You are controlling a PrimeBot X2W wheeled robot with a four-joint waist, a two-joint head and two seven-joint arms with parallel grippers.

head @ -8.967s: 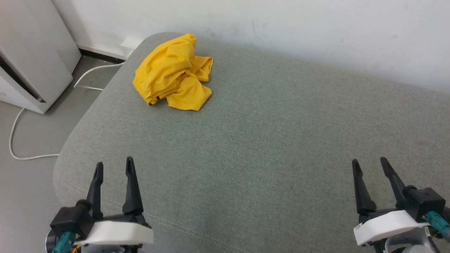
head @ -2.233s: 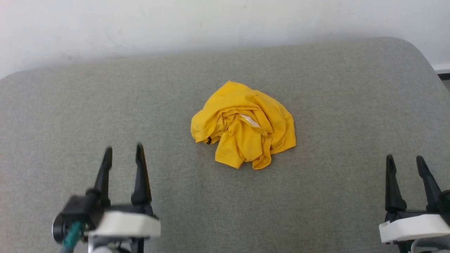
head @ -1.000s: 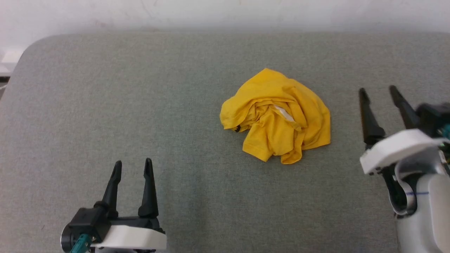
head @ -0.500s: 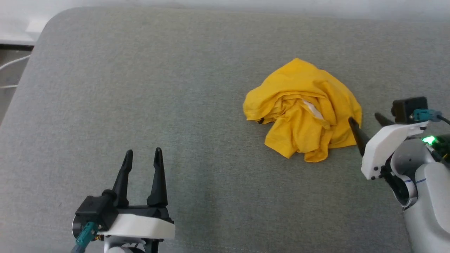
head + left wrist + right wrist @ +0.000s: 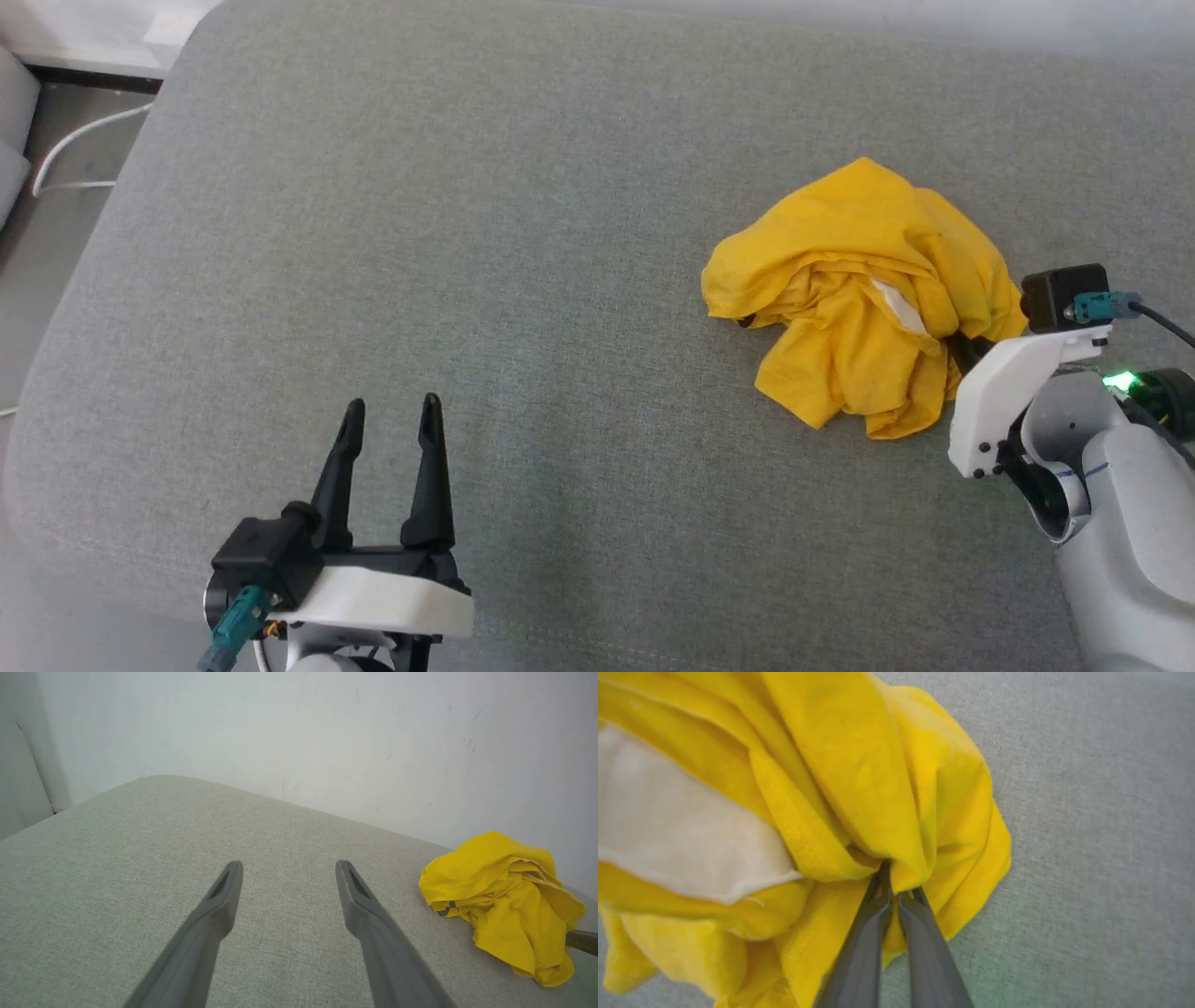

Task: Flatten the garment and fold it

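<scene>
Right gripper (image 5: pixel 896 889) has closed two fingers (image 5: pixel 859 952) on one garment (image 5: pixel 859 765)

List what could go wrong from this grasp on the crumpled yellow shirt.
1. The right gripper pinches a small fold at the edge of the garment; it may slip out when lifted.
2. The garment is bunched, so pulling could drag the bundle across the grey cushion instead of opening it.
3. The left gripper stands open, far off, anchoring nothing.
</scene>
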